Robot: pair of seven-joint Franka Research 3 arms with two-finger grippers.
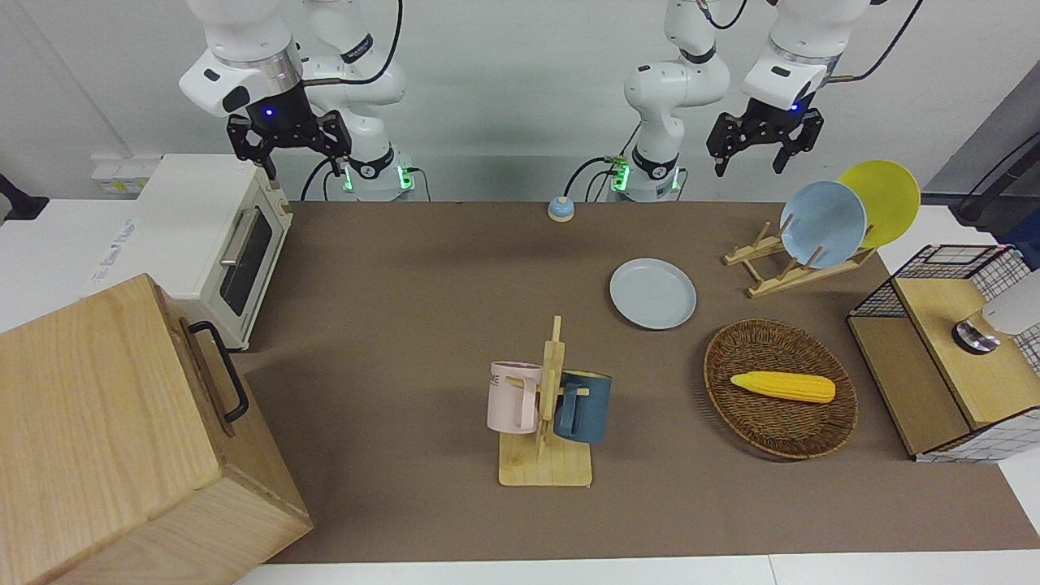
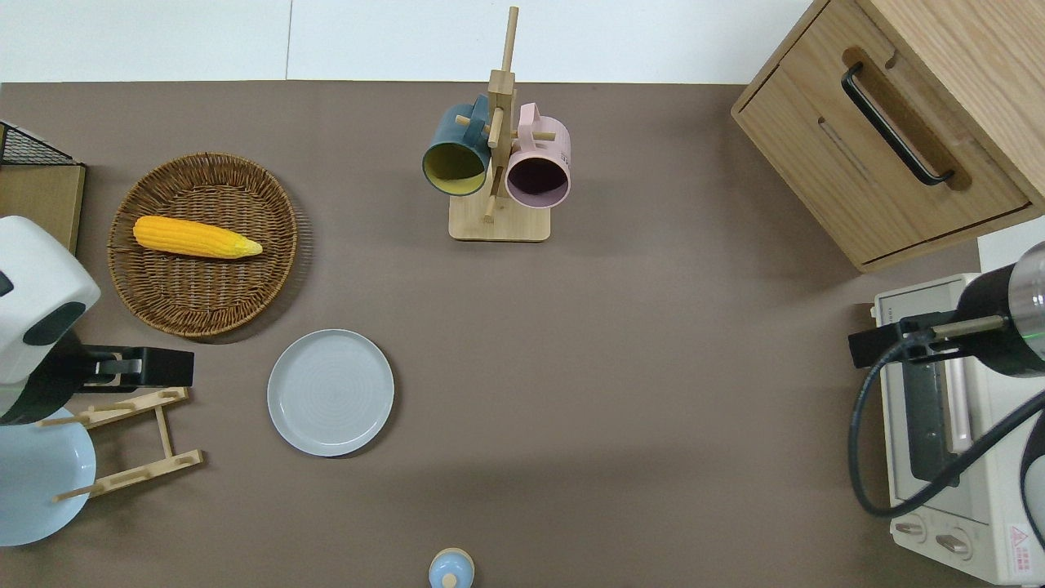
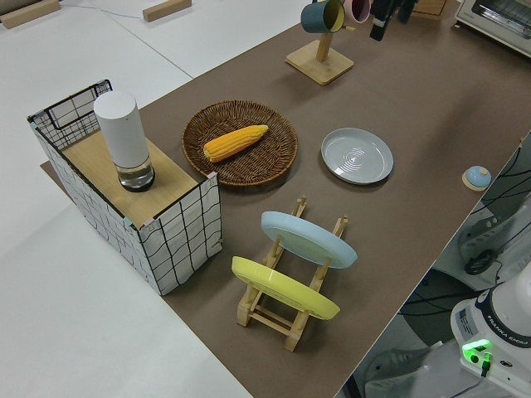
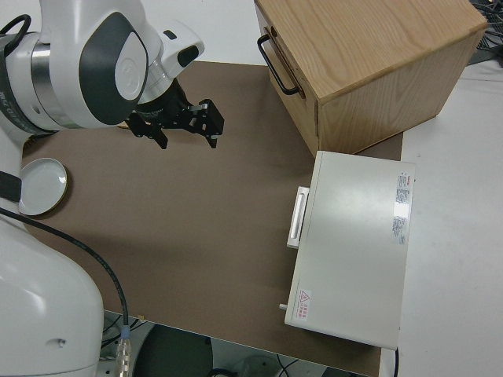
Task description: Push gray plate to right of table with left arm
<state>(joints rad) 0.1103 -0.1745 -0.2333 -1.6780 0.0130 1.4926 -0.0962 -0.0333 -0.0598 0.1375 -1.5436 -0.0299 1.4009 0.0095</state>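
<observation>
One gray plate (image 2: 331,392) lies flat — left gripper (image 1: 764,136) well apart.

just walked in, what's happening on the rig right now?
Nothing is being handled yet. The gray plate lies flat on the table, untouched, beside the wicker basket that holds a corn cob. The left gripper hangs open in the air over the wooden plate rack, well clear of the plate. The right arm is parked, its gripper open. The push toward the right arm's end of the table has not started.
</observation>
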